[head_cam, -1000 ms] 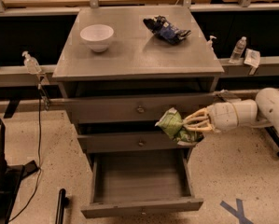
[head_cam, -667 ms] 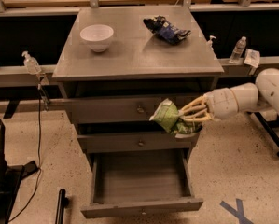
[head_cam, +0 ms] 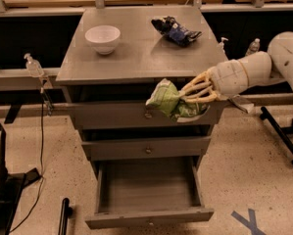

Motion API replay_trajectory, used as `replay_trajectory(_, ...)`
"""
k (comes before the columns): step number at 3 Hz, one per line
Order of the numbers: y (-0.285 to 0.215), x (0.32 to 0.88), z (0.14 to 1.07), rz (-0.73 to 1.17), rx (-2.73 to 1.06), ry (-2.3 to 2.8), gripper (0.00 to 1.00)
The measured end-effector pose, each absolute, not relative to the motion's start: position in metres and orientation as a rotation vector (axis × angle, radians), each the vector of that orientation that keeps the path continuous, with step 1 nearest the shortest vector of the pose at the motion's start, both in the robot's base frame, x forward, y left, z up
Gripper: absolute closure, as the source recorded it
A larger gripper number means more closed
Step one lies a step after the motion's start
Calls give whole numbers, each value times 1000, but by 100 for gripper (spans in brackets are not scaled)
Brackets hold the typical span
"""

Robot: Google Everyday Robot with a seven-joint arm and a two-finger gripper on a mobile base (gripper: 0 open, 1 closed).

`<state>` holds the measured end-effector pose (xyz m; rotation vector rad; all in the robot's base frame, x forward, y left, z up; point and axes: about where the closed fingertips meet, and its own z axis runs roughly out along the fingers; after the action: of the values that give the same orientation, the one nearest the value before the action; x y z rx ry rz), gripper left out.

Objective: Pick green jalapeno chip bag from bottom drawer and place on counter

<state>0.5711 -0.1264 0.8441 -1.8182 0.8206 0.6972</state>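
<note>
- Green and glossy, the green jalapeno chip bag [head_cam: 168, 102], pinched tight in the gripper [head_cam: 186, 96], just under the counter's [head_cam: 136, 58] front edge and in front of the top drawer [head_cam: 111, 115].
- Well below the counter, the bottom drawer [head_cam: 148, 218], pulled right out, with no bag left in it.
- Looks like the pick is done: bag out of the drawer and hanging in the air.
- Leaves the second half: up past the counter's edge, in over the top, then release.
- On the counter, a white bowl [head_cam: 103, 37] at the back left and a dark blue snack bag [head_cam: 175, 29] at the back right.
- Between those two and along the counter's front, bare grey metal, probably room enough for a landing.
- Main obstacle: the counter's front lip, right above the bag; calls for a lift clear of it before any move inward, or risks a snag.
- Right of the counter, the arm [head_cam: 244, 72] reaching in; left of the counter, a clear bottle [head_cam: 33, 65], well out of the way.
</note>
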Motion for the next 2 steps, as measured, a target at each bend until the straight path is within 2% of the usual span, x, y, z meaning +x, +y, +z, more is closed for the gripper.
replay_trajectory(2, -92, 660, 886, 669, -1653, 947, 100)
